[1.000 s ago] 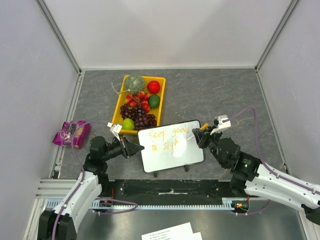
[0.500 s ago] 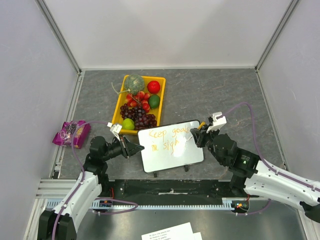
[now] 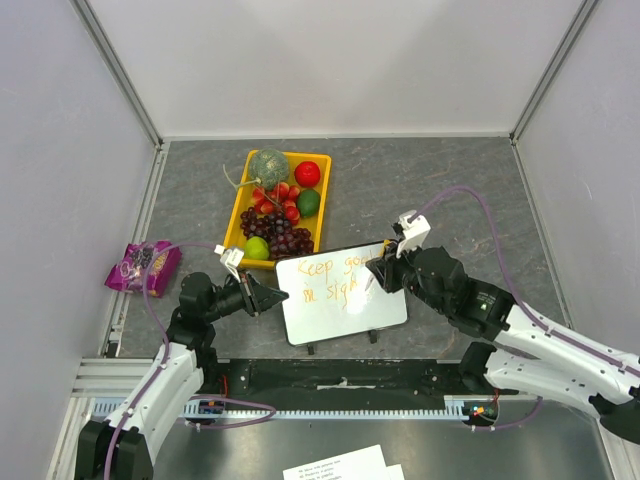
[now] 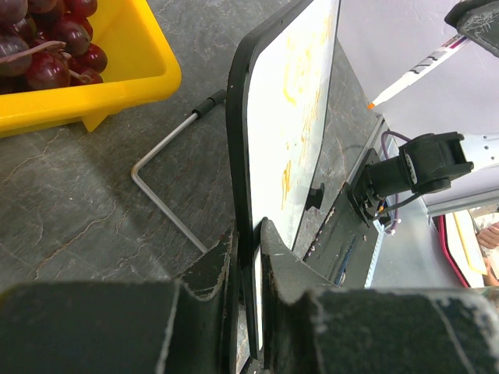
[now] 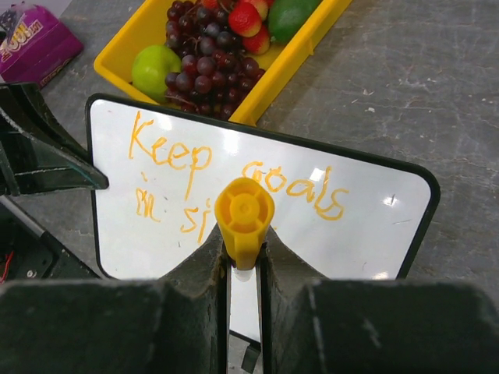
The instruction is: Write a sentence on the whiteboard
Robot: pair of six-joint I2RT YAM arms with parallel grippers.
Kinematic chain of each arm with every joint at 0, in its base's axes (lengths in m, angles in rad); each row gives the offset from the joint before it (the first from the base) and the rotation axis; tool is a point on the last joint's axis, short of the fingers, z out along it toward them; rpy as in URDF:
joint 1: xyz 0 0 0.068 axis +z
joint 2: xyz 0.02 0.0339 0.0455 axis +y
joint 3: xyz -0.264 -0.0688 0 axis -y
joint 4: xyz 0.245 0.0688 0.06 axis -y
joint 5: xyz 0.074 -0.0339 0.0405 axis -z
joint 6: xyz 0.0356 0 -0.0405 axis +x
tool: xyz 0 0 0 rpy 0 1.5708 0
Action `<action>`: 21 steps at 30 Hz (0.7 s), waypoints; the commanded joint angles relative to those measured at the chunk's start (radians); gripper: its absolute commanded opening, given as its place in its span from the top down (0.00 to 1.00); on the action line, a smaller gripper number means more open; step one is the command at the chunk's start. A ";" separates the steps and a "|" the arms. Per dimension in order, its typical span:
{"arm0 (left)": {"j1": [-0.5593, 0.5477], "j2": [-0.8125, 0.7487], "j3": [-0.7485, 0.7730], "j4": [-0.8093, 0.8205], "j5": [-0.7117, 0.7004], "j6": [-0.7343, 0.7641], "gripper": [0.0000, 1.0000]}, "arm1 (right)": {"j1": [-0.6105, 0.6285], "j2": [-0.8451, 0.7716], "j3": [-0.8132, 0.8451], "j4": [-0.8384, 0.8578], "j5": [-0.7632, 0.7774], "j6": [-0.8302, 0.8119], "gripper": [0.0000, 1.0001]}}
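The whiteboard [image 5: 366,234] is glossy white inside a thin black frame, and the sentence [image 5: 175,160] on it is orange. The marker [image 5: 244,216] shows a yellow-orange end. A yellow tray [image 4: 117,86] holds dark purple-red grapes [image 5: 199,78]. The table [image 5: 405,86] is grey and stone-veined.

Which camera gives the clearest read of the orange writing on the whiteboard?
Right wrist: it faces the whiteboard nearly head-on, so the orange writing is large, though the marker covers part of the second line. Top external shows it small, partly under the right hand. Left wrist sees the board almost edge-on, letters squashed.
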 commanded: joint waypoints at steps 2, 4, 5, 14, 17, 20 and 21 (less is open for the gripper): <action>0.001 -0.006 -0.002 0.015 -0.035 0.028 0.98 | -0.076 0.005 0.028 -0.046 -0.215 0.016 1.00; 0.001 -0.007 -0.002 0.013 -0.035 0.028 0.98 | -0.123 -0.008 -0.004 -0.054 -0.278 0.036 1.00; 0.001 -0.007 -0.002 0.013 -0.035 0.029 0.98 | -0.149 -0.014 -0.024 -0.054 -0.310 0.042 1.00; 0.000 -0.007 -0.002 0.004 -0.046 0.026 0.98 | -0.597 -0.051 -0.111 -0.054 -0.750 0.011 1.00; 0.000 -0.009 0.000 0.002 -0.046 0.028 0.98 | -0.769 -0.040 -0.116 -0.054 -0.921 -0.012 1.00; 0.001 -0.009 0.000 0.001 -0.046 0.026 0.98 | -0.893 -0.022 -0.122 -0.051 -1.047 -0.018 1.00; 0.001 -0.007 0.000 0.002 -0.046 0.028 0.98 | -0.903 -0.020 -0.125 -0.046 -1.056 -0.015 1.00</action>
